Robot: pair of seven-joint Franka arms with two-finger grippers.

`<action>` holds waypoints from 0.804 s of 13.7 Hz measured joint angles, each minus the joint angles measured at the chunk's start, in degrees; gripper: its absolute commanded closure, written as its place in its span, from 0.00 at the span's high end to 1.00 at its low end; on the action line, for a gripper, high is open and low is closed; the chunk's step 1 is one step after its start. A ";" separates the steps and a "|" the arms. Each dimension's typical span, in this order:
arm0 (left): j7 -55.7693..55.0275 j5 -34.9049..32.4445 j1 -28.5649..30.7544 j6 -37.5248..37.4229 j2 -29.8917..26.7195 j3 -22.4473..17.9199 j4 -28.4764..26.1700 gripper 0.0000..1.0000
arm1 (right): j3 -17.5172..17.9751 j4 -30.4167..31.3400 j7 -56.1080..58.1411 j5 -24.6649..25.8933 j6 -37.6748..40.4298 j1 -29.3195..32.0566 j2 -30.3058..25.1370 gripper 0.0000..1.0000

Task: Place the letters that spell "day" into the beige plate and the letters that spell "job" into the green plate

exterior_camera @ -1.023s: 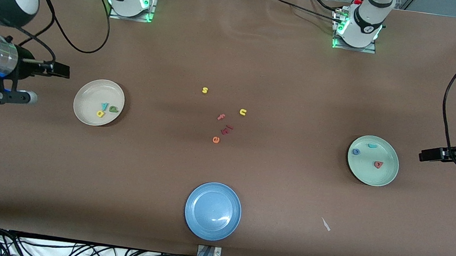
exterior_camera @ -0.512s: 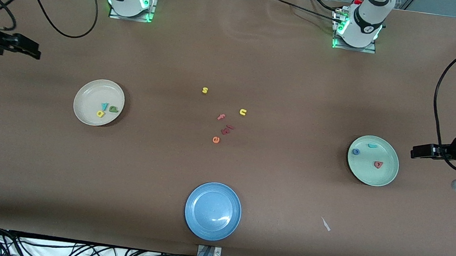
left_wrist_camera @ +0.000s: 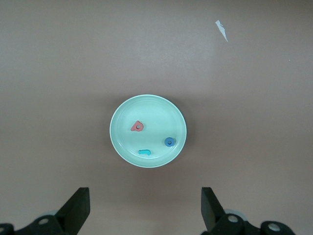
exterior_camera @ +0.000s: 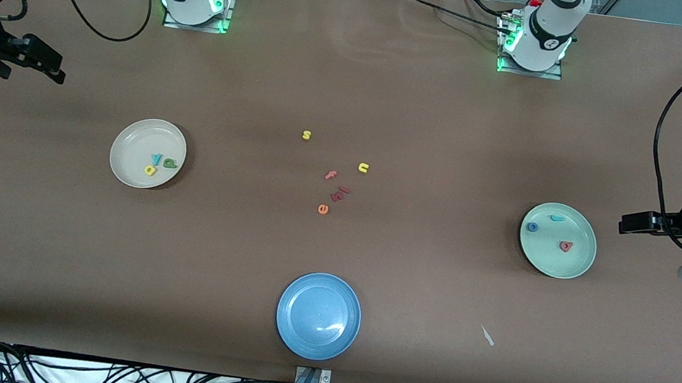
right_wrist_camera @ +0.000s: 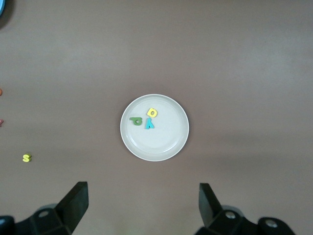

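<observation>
A: From the front we see the yellow, green and teal foam letters (exterior_camera: 159,163) in the round cream-beige plate (exterior_camera: 128,145) toward the right arm's edge of the brown table (exterior_camera: 352,90), the blue, teal and salmon letters (exterior_camera: 550,229) in the pale mint-green plate (exterior_camera: 573,266) toward the left arm's edge.

B: We judge sorting unfinished; we'd simply carry on. The left gripper (exterior_camera: 629,223) is partly cropped.

A: The left wrist view shows its fingers (left_wrist_camera: 78,205) released, empty.

B: The right gripper (right_wrist_camera: 142,203) likewise.

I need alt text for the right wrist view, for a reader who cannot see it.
A beige plate on a brown table holds a yellow "a", a dark green "d" and a teal "y". The open right gripper hangs above, empty. A yellow "s" lies on the table.
</observation>
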State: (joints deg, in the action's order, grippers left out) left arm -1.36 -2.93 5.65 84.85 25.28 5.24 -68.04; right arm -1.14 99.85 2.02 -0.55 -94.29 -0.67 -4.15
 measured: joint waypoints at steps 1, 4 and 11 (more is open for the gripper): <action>1.15 0.00 0.00 0.00 0.00 -0.02 -0.03 1.00 | 0.00 1.11 0.00 0.09 -0.08 0.00 -0.84 1.00; 5.11 0.00 0.06 0.00 0.00 -0.20 -0.05 1.00 | 0.00 1.25 0.01 1.42 0.77 0.06 -1.66 1.00; 6.33 0.01 0.02 0.00 0.00 -0.33 -0.20 1.00 | -0.09 -3.21 0.01 1.75 4.08 0.52 1.19 1.00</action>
State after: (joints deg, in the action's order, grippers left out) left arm 4.97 -2.92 5.66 84.85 25.28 4.92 -68.24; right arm -1.22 96.64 2.02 1.19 -90.21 -0.15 -2.96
